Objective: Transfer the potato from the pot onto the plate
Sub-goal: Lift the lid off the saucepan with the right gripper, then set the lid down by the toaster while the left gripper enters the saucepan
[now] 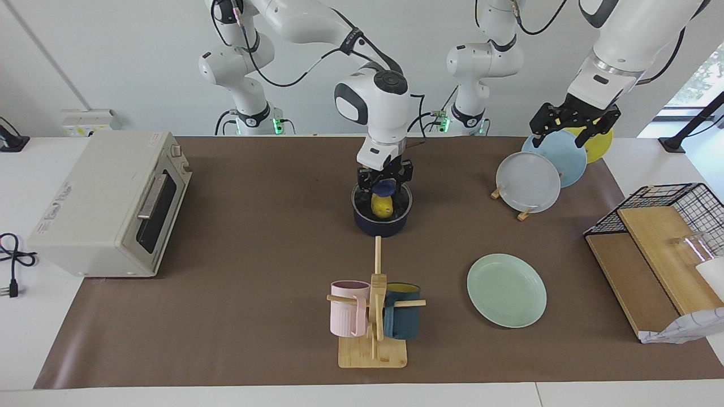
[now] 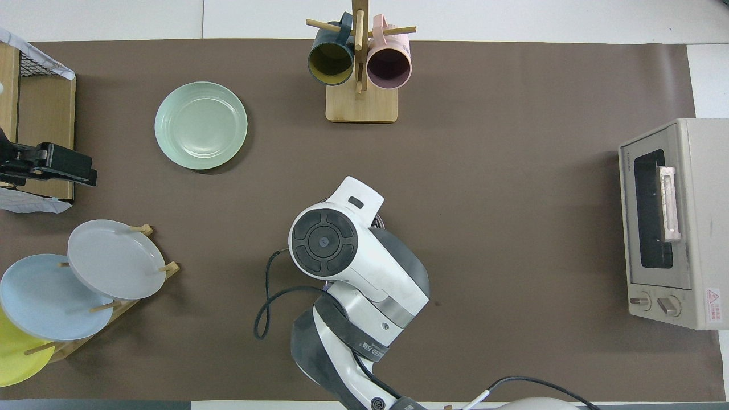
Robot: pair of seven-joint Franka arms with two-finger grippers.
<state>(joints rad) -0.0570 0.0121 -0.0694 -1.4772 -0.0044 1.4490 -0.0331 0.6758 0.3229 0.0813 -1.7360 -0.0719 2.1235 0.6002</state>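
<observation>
Under the right end effector (image 1: 384,182), the potato (image 1: 382,206) is sitting inside the pot (image 1: 382,217); the fingers are not gripping it. Lifting carelessly risks the smooth potato slipping before reaching the plate (image 1: 506,290). Left end effector (image 1: 574,121) is waiting, wide open.

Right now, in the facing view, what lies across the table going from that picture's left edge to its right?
Toaster oven → pot holding the potato, right gripper above it → mint-green plate → wire basket.

Yellow potato (image 1: 383,207) inside navy pot (image 1: 382,221); mint plate (image 1: 506,290) apart.
</observation>
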